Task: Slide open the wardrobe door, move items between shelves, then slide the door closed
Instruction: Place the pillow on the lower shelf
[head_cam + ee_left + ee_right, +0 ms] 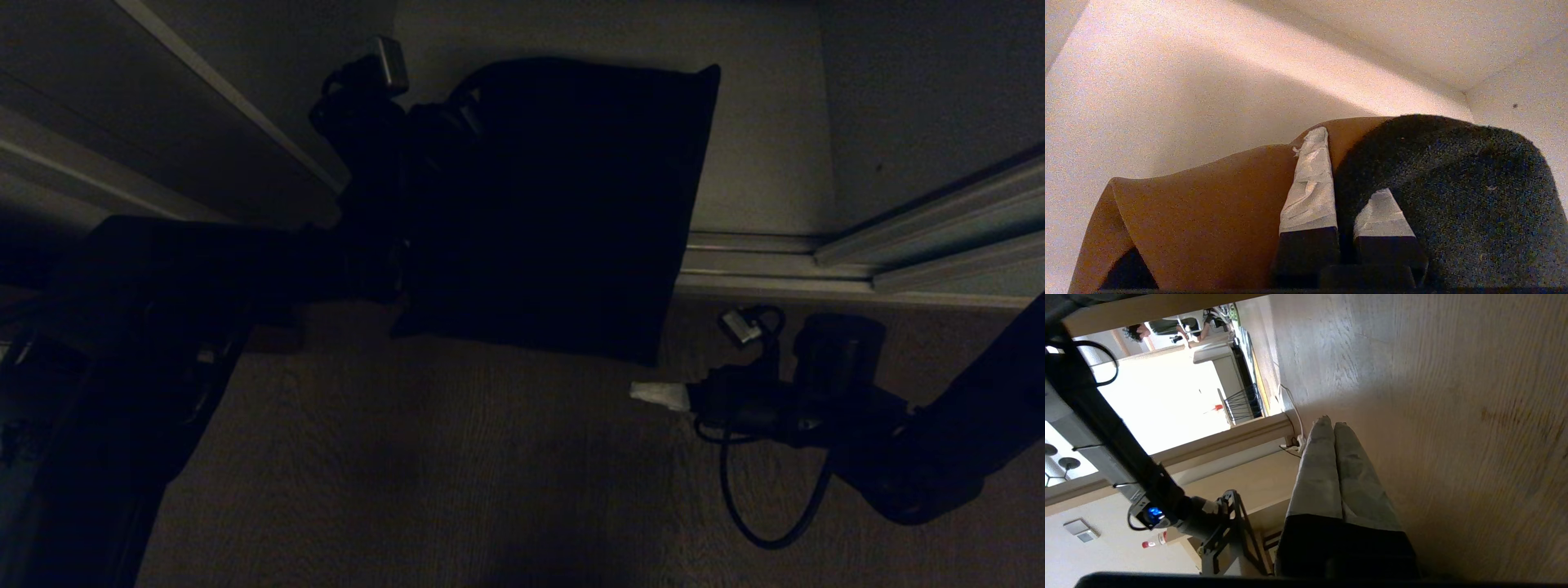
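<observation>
Door open: track and frame (922,237) at right of head view, pale interior wall behind. Left gripper (1345,204) pinched shut on stacked garments, rust-brown one (1208,212) beside black one (1453,196); the bundle hangs dark at upper centre of head view. Right gripper (1333,445) shut, empty, lower right, over floor (1453,416). Transfer under way; placing and closing remain.

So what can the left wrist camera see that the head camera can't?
Only the left wrist view shows the rust-brown garment beside the black garment, with the left gripper shut on them. Only the head view shows the right gripper, shut and empty over the floor. Both show the black garment and the off-white wardrobe walls.
</observation>
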Robot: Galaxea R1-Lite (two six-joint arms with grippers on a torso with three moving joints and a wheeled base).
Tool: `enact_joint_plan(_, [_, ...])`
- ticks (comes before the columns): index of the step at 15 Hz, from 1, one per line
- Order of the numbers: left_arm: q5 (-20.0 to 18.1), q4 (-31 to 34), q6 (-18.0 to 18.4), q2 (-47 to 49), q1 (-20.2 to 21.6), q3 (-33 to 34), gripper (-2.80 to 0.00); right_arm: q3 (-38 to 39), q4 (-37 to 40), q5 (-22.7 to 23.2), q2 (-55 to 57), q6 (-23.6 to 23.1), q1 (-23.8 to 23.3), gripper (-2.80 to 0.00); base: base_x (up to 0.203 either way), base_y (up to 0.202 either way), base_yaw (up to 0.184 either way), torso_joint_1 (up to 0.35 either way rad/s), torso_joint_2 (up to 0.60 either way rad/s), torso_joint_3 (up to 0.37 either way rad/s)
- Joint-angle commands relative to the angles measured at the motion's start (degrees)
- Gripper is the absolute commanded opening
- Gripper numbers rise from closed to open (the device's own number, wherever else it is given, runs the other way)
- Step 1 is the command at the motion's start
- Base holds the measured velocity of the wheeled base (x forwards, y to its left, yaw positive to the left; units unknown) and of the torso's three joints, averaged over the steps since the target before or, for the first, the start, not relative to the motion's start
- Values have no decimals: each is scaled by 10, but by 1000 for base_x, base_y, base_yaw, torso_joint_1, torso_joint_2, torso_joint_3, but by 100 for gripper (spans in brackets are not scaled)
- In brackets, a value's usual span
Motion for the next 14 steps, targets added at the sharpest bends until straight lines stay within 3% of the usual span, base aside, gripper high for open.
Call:
enact_joint_plan(1, [-1,-4,-2,-1,0,-6,-280,-22,-4,3,43,2,2,-280,0,0,0,0,0,0])
enact_joint_plan(5, [-13,1,-31,1,1,-5,-280,-66,-4,-11,95,2,1,-280,0,0,0,0,0,0])
enact_joint_plan(8, [-12,2,-50,0,0,1,-280,-104,19,-65,113,2,0,-280,0,0,0,0,0,0])
enact_joint_plan(11, [-12,-1,-54,-8,0,11,-280,-152,74,-98,116,1,-4,-280,0,0,0,0,0,0])
enact_joint_plan(14, [-13,-2,-56,-20,-3,29,-280,-186,81,-114,109,1,-8,-280,0,0,0,0,0,0])
